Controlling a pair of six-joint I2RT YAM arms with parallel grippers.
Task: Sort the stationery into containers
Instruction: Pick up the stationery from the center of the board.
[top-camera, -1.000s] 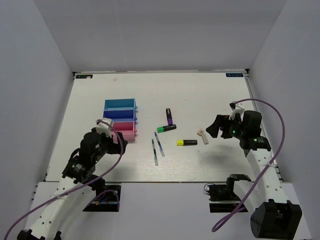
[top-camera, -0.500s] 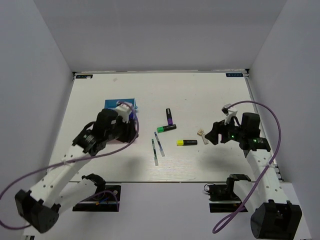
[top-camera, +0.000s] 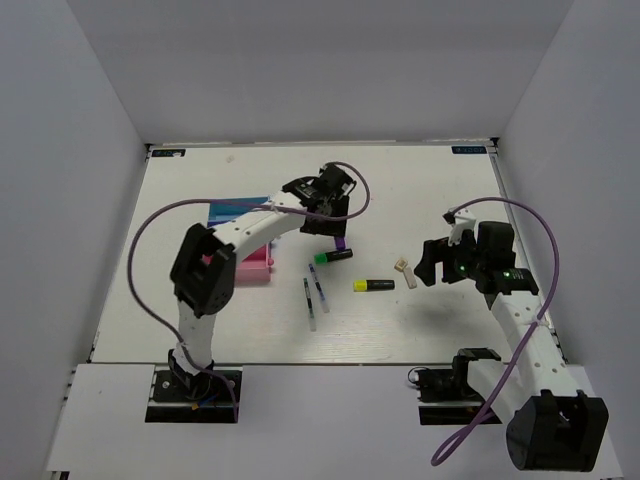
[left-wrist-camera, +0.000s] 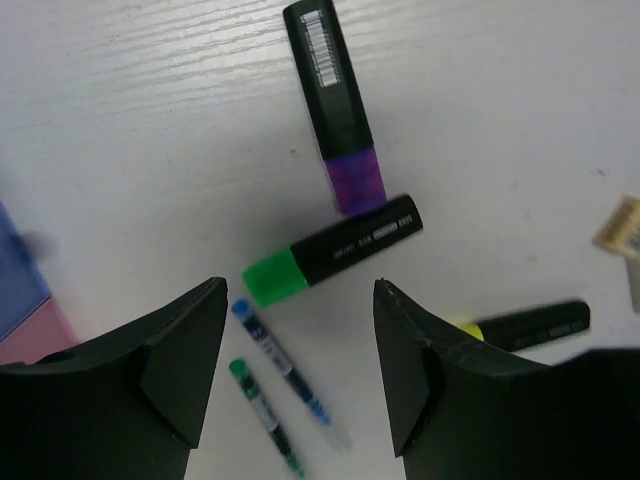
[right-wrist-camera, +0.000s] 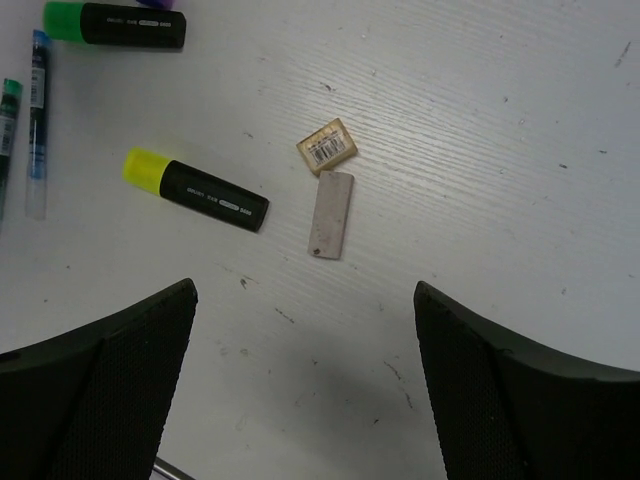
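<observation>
Nothing is sorted: highlighters (top-camera: 373, 285), pens (top-camera: 318, 287) and cream piece (right-wrist-camera: 327, 147) are left loose. The left gripper (left-wrist-camera: 300, 300) and right gripper (right-wrist-camera: 303, 295) are held open.

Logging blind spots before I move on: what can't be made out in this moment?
Top view: the left arm covers most of the trays, so their contents are hidden.
Top view: the left gripper hides the purple highlighter except its purple end.
Left wrist: a finger covers part of the yellow highlighter; the tan piece is cut by the right edge.
</observation>
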